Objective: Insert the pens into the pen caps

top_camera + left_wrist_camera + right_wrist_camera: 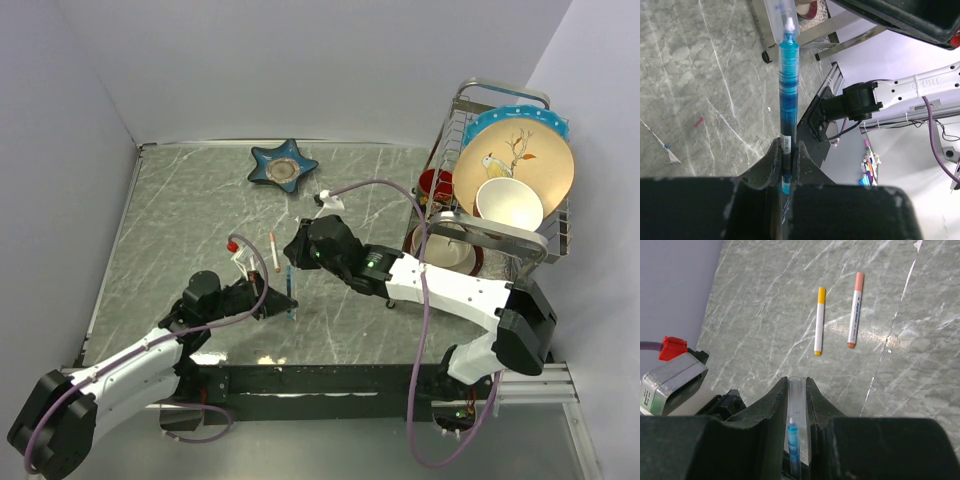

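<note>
My left gripper [786, 147] is shut on a blue pen [788, 85] and holds it level, well above the table [289, 290]. My right gripper [797, 385] is shut on a clear tube cap [795, 400]. The blue pen's white tip [792, 421] sits near that cap. The two grippers meet at the table's middle, right [296, 252] above left [280, 300]. Two white pens lie on the table beyond the right gripper. One has a yellow cap [819, 320], the other an orange cap [855, 310]. Both are apart from the grippers.
A wire dish rack [505, 92] with plates and bowls stands at the right. A blue star-shaped dish [283, 167] lies at the back. Purple cables [370, 186] arc over both arms. A red cable plug [672, 347] sits on the left wrist.
</note>
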